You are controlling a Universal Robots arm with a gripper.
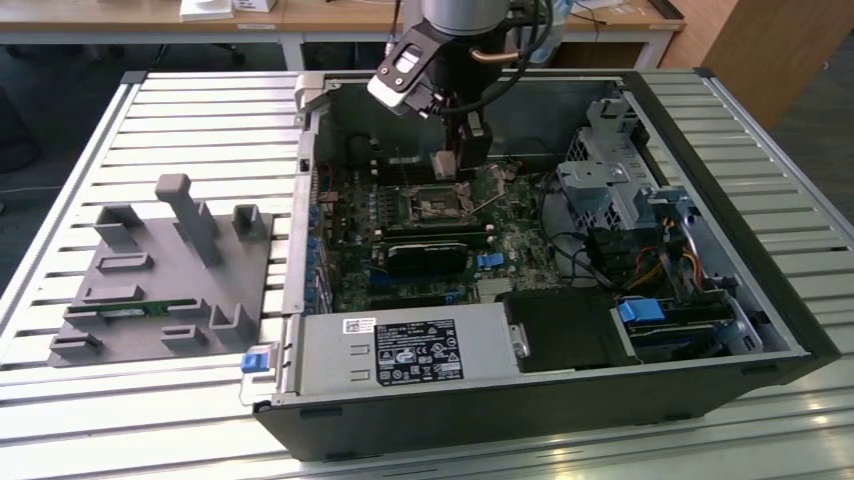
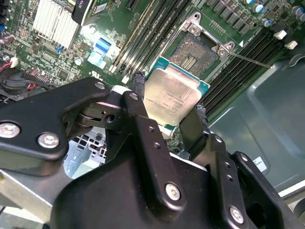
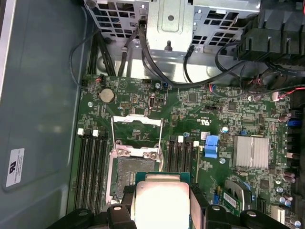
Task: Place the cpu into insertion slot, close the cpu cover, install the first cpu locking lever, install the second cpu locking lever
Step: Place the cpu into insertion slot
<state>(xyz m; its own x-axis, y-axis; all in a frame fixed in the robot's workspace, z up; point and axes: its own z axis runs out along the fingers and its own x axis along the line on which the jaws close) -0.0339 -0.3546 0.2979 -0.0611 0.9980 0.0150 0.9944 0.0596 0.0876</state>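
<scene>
- Holding the flat square tan-silver cpu (image 2: 172, 93) clamped by its edges, the black two-fingered gripper (image 2: 169, 98) hangs above the square black-framed insertion slot (image 2: 198, 52).
- Thin silvery cpu cover (image 3: 137, 125) lies flipped open.
- Skewed lowering could jam a corner and damage the slot.

slatted metal table (image 1: 160, 100). an open computer case (image 1: 400, 420) lies on its side from the middle towards the edge at the exterior view's right; a grey moulded fixture (image 1: 200, 300) sits towards the opposite edge, just beside the case.
</scene>
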